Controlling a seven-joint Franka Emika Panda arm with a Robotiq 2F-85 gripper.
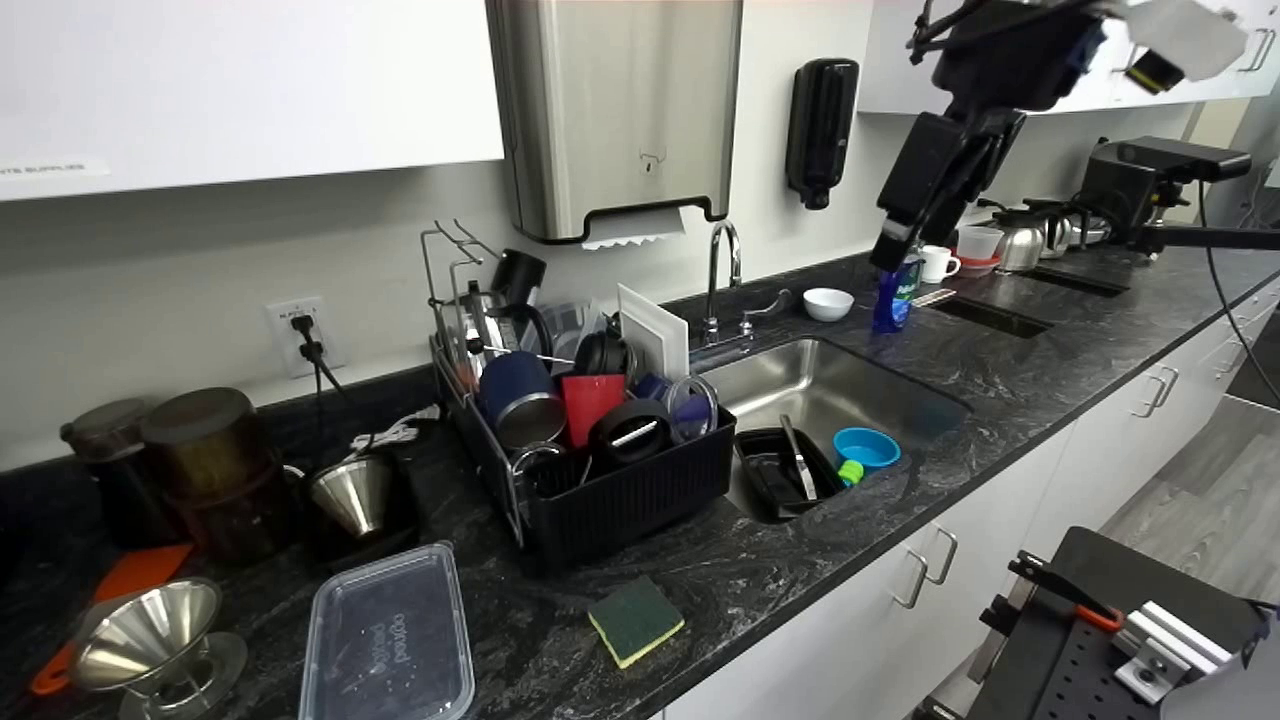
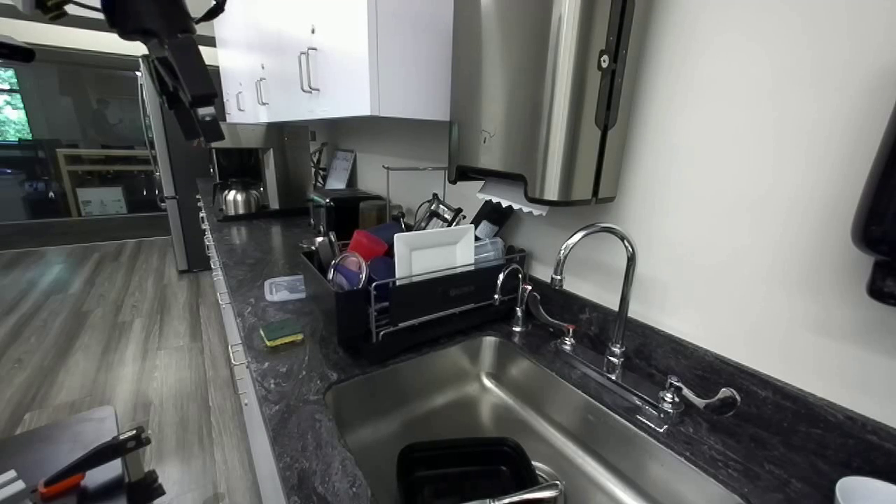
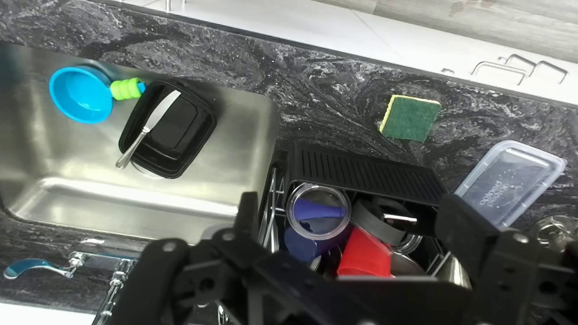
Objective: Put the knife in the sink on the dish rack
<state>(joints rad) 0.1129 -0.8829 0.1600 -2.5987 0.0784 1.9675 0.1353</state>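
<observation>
The knife (image 3: pixel 151 124) is silver and lies across a black plastic container (image 3: pixel 180 128) in the steel sink (image 3: pixel 239 144). Its handle end sticks out over the container's rim. The knife also shows in both exterior views (image 1: pixel 798 455) (image 2: pixel 525 494), cut off by the lower edge in the latter. The black dish rack (image 1: pixel 630 505) stands beside the sink, full of cups, lids and a white square plate (image 2: pixel 434 252). It also shows in the wrist view (image 3: pixel 361 169). My gripper (image 3: pixel 352 212) is open and empty, raised high above the counter (image 1: pixel 890 250) (image 2: pixel 203 129).
A blue cup (image 3: pixel 81 95) with a green handle lies in the sink beside the container. A sponge (image 3: pixel 410 118) and a clear lid (image 3: pixel 510 185) lie on the counter. A faucet (image 2: pixel 626 294) rises behind the sink. A towel dispenser (image 1: pixel 640 110) hangs above the rack.
</observation>
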